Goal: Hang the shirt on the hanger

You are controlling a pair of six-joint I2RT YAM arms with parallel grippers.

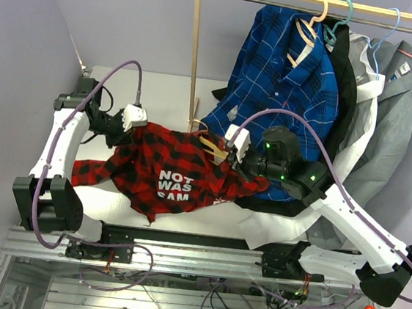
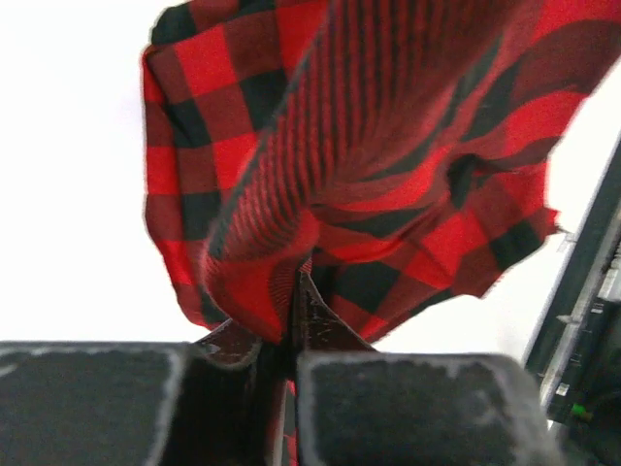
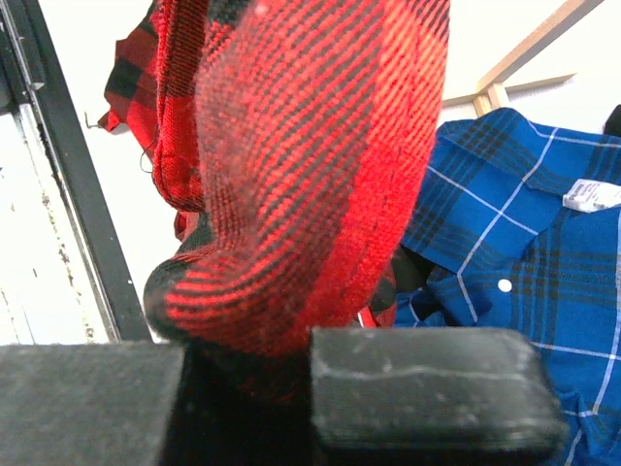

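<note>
The red plaid shirt (image 1: pixel 167 169) is draped mid-air over the desk (image 1: pixel 161 91). The left pincer (image 2: pixel 289 325) nips its 10 o'clock edge and the right pincer (image 3: pixel 247 354) is clamped on cloth at 3 o'clock. The tan hanger (image 1: pixel 212 148) pokes out there (partly inside, it seems), so both shoulders are yet to be seated.

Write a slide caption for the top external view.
The left gripper and right gripper each pinch the plaid shirt; the tan hanger lies beside the right one.

The shirt (image 1: pixel 167 169): red-and-black check, white block lettering. At the shirt's upper right edge, hanger (image 1: pixel 212 148): pale tan. Right of the shirt, blue shirt (image 1: pixel 289 67): blue plaid, thin white lines; grey shirt (image 1: pixel 395 108): plain grey. Under the shirt, table (image 1: pixel 161 91): white.
</note>
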